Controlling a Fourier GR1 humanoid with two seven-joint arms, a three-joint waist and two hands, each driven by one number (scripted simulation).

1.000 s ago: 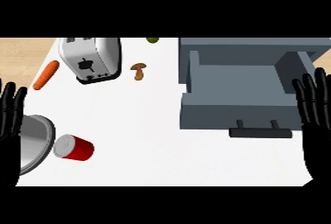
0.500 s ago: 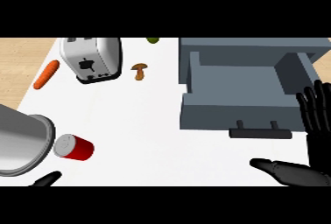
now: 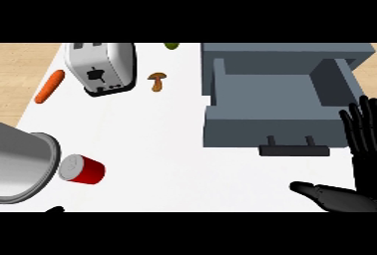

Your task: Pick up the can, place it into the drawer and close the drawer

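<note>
red can (image 3: 83,169) stands upright on the counter (image 3: 169,139) against the steel pot (image 3: 22,162), far left of the open drawer (image 3: 276,102); right robot hand (image 3: 364,132) released, left barely in view: approach low, clear the pot, wrap the can's body.

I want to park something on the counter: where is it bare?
Widest free patch: between the can and the drawer, below the mushroom. Crowded at left: toaster, carrot, pot.
</note>
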